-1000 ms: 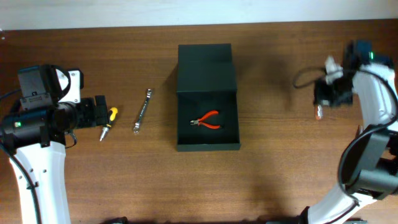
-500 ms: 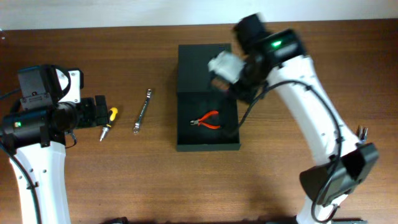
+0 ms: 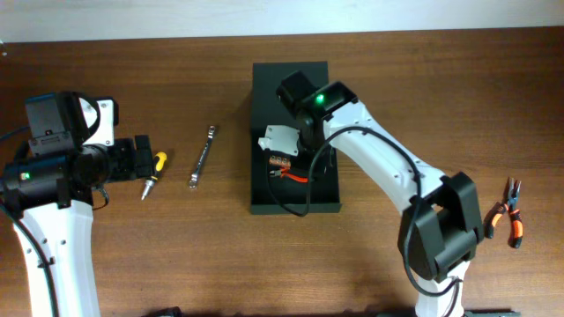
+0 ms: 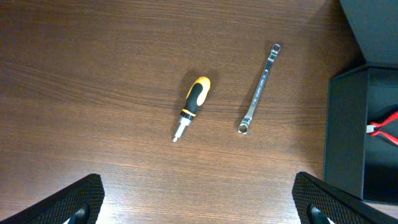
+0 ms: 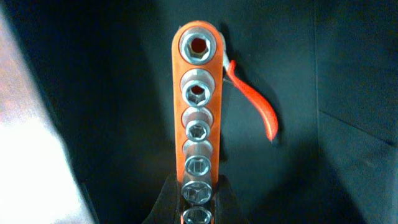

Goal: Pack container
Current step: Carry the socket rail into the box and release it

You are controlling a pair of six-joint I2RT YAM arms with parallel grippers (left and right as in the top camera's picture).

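Overhead view, and there's the dark green container (image 3: 295, 208), sitting mid-bench and a little toward the far edge, its flap lid (image 3: 264, 88) thrown open and lying flat on the far side. Inside, a pair of red-handled pliers (image 5: 252, 101) rests on the dark floor. Right above them comes the right tool (image 5: 198, 205), reaching in over the box with its fingers clamped on the near end of an orange socket rail (image 5: 198, 112). The rail carries a row of shiny sockets and hangs just behind the pliers; whether it touches them, I can't tell from here. Moving outward to the left, a slim silver wrench (image 4: 260, 87) lies on the brown bench (image 3: 176, 255) near the container's side. A yellow-and-black screwdriver (image 4: 194, 102) lies just beyond it, the two apart. Over there the left tool (image 4: 196, 193) hovers by the screwdriver with fingers spread wide, gripping nothing. Way off on the right, near that arm's base, a second pair of pliers (image 3: 515, 220) with orange and black handles lies on the wood.
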